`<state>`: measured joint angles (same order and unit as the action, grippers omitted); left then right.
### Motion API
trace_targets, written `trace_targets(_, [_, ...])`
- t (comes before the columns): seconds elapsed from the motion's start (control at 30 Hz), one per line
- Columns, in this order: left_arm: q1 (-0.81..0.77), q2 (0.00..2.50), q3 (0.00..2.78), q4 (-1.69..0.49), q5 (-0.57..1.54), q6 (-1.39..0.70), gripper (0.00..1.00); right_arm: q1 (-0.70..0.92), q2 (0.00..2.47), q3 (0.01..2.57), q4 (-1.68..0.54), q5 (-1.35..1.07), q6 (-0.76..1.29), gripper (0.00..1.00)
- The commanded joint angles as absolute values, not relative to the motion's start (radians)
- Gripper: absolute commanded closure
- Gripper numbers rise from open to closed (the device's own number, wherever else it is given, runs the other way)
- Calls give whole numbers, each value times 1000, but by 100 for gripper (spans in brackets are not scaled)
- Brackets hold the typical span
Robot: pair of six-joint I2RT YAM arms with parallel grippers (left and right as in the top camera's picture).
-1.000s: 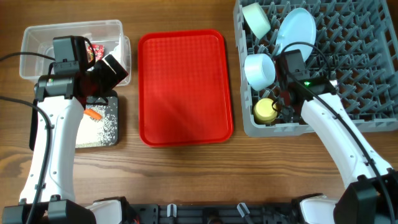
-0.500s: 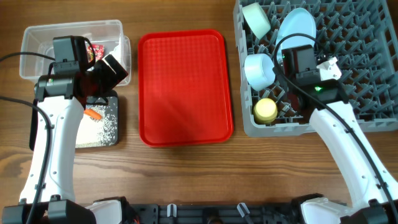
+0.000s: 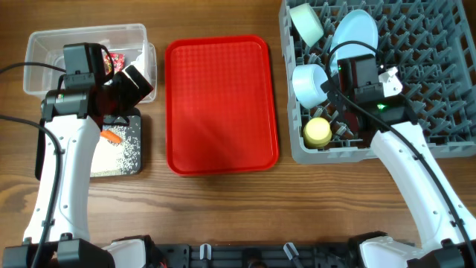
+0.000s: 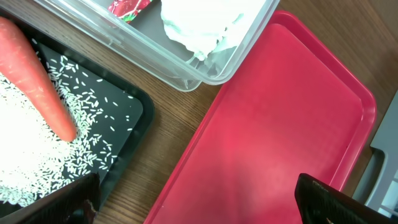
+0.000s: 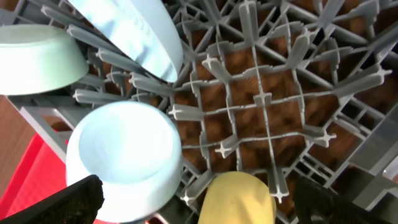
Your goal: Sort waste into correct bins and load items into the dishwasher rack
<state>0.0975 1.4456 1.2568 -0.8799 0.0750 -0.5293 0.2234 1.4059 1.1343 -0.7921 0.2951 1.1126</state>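
Observation:
The clear tub [image 3: 44,41] holds the red wrapper [image 3: 117,61] and the white tissue [image 4: 199,22]. The black tray [image 3: 134,167] holds rice [image 3: 119,152] and the carrot [image 3: 111,136]. My left gripper [image 4: 199,208] is open and empty, above where both bins meet, just left of the red tray. The grey rack [image 3: 446,112] holds the plate [image 3: 355,33], a mint bowl [image 3: 306,22], a blue bowl [image 3: 310,83] and the yellow cup [image 3: 317,132]. My right gripper [image 5: 208,208] is open and empty, well above the rack, behind and right of the yellow cup [image 5: 236,196]. No spoon or brown lump shows.
The flat red serving tray [image 3: 222,104] lies between the bins and the rack, with nothing on it. The rack's upright pegs [image 5: 249,106] stand well under my right gripper. Bare wooden table [image 3: 245,216] runs along the front.
My right arm has drawn back from the yellow cup toward the far side of the rack, leaving the cup in place. The left arm has not moved.

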Motion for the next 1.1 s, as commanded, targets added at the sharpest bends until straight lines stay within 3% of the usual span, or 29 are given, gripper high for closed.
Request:
trace_targets(0.0, [101, 1453, 1262, -880, 61, -529, 0, 220, 1398, 1152, -801, 279, 1099, 0])
trace_targets(0.3, [101, 1453, 1262, -881, 61, -529, 0, 220, 1396, 1152, -804, 279, 1088, 0])
trace_targets(0.8, [101, 1453, 1262, -880, 61, -529, 0, 221, 1258, 1152, -742, 270, 858, 0])
trace_targets(1.07, [101, 1453, 1262, -880, 61, -529, 0, 221, 1068, 1152, -709, 91, 505, 0])
